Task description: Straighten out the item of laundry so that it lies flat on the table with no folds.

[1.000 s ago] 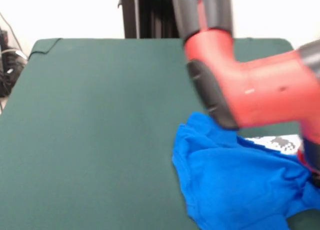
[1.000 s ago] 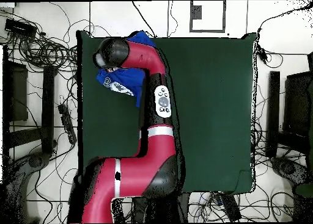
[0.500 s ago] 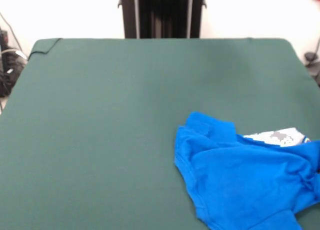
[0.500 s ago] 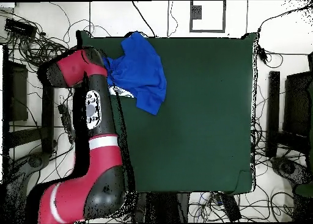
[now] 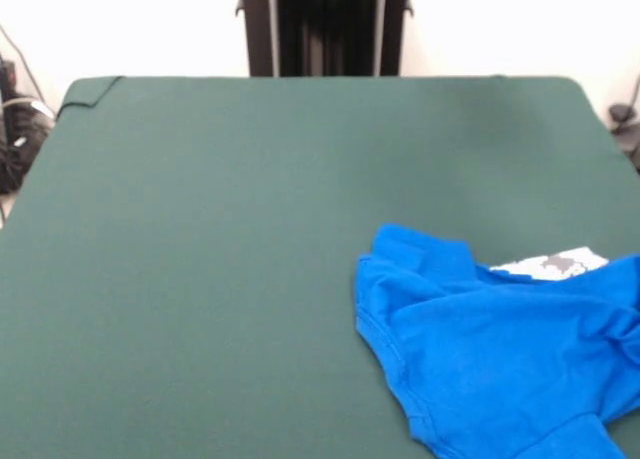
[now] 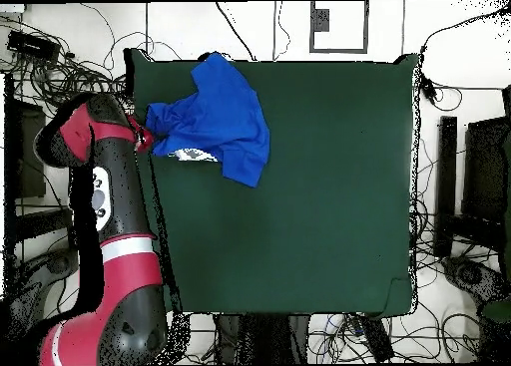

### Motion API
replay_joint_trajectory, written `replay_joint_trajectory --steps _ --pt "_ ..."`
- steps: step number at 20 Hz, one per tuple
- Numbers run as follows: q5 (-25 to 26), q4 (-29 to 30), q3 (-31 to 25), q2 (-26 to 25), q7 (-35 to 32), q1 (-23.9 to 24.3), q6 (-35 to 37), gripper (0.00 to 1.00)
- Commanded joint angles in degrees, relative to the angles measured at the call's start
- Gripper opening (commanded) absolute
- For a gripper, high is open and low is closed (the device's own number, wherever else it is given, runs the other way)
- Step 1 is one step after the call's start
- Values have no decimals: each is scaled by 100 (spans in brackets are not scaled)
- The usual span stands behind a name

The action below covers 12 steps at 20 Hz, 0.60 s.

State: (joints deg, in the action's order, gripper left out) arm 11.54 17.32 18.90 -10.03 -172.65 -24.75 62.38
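- The item of laundry is lying crumpled near one corner of the table, its long axis running diagonally in the overhead view, from a bunched end at the table's edge to a free corner pointing inward.
- Compared with half a second ago, the arm is standing further off the table's side, and the shirt's bunched end is stretching closer to that edge.
- The gripper is sitting at that bunched end; whether its fingers are apart or together cannot be told.
- The shirt is showing mostly plain blue cloth in heavy folds, with a strip of white-grey print peeking out.
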Motion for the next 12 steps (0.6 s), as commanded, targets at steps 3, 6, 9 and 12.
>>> replay_joint_trajectory --steps 3,6,9,12 --pt "6 1105 -15 -392 -1016 158 374 100" --pt "131 978 198 -497 -1221 108 355 100" --pt "24 995 73 -542 -1141 229 178 100" --pt "-43 1014 -4 -543 -999 289 207 100"
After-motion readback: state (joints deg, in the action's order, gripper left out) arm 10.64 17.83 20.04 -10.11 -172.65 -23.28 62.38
